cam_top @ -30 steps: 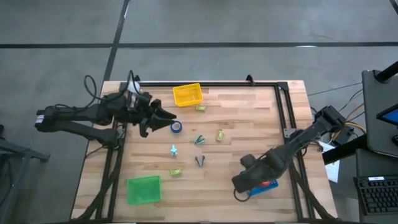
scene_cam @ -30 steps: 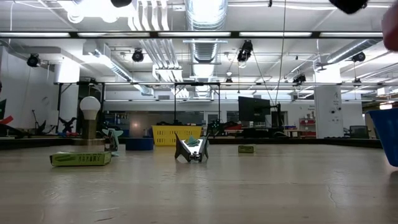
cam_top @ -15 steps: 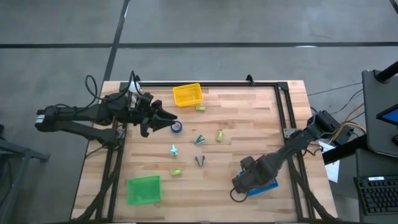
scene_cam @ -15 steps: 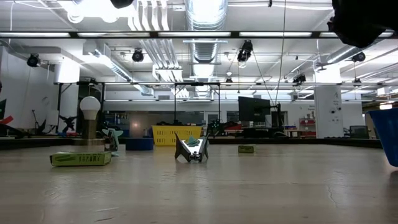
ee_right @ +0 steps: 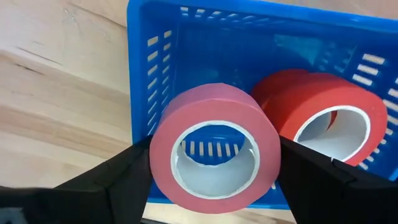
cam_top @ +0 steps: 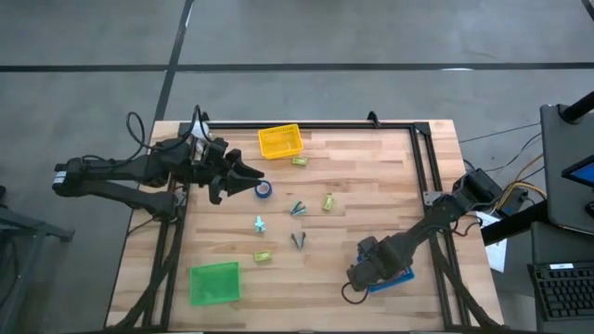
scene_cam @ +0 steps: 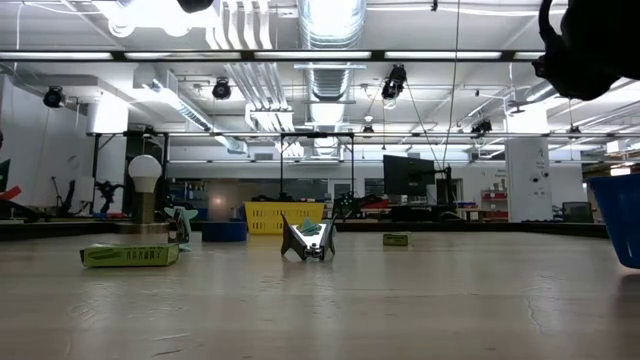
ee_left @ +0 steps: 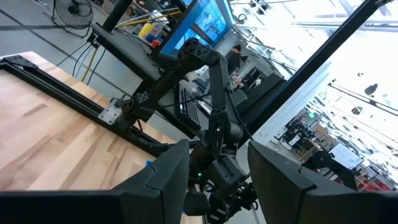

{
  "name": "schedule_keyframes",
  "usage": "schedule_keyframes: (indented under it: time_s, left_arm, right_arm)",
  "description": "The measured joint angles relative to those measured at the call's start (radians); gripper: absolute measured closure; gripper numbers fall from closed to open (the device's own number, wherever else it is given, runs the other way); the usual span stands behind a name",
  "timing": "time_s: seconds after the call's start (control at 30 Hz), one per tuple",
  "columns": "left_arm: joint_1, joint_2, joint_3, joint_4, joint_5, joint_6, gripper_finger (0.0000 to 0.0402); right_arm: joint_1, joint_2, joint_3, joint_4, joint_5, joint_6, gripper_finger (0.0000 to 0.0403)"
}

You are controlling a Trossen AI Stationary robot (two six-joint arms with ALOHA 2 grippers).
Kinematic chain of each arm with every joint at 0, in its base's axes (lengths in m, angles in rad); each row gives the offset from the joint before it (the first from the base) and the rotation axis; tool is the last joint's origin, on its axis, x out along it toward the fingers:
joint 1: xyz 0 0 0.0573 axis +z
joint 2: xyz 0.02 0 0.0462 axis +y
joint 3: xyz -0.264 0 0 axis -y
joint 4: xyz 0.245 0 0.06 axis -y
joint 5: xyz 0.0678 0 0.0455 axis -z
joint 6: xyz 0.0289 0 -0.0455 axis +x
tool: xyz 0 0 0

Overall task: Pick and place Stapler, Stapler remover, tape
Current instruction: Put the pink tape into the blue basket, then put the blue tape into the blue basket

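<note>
My right gripper (ee_right: 214, 168) is part open around a pink tape roll (ee_right: 214, 106) in the blue basket (ee_right: 186, 37), at the table's near right (cam_top: 364, 274). A red tape roll (ee_right: 339, 102) lies inside that basket. My left gripper (cam_top: 254, 174) is open and hovers left of the blue tape roll (cam_top: 264, 188), which lies flat on the table. Small yellow-green boxes and a dark staple remover (cam_top: 298, 240) lie mid-table. In the low view the remover (scene_cam: 307, 242) rests on its prongs. My right gripper straddles the pink tape roll at its outer wall (ee_right: 163, 134), one finger (ee_right: 118, 177) on each opposite side. The fingers come from above, pointing down. The roll is in the basket, level, with its hole facing up.
A yellow basket (cam_top: 280, 141) sits near the far edge and a green basket (cam_top: 214, 283) at the near left corner. A black frame rail (cam_top: 422, 158) runs along the far and right sides. Bare wood lies between the scattered items and the blue basket (cam_top: 401, 276).
My right gripper has shifted slightly toward the table's near edge and settled over the blue basket, covering the red that showed there before. In the low view its dark body has come down at the upper right. The left arm has kept still.
</note>
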Motion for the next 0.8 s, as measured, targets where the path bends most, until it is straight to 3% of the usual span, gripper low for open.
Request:
schedule_keyframes:
  time_s: [0.4, 0.63, 0.8]
  left_arm:
    - [0.000, 0.000, 0.000, 0.000, 0.000, -0.002, 0.0234]
    - [0.000, 0.001, 0.000, -0.021, -0.003, -0.008, 0.0234]
    - [0.005, 0.009, 0.001, -0.148, -0.039, -0.046, 0.0234]
  right_arm:
    - [0.000, -0.005, 0.005, 0.000, 0.010, -0.018, 0.0044]
    - [-0.006, -0.005, 0.050, 0.000, 0.030, -0.058, 0.0039]
    - [-0.013, -0.007, 0.109, 0.000, 0.068, -0.090, 0.0039]
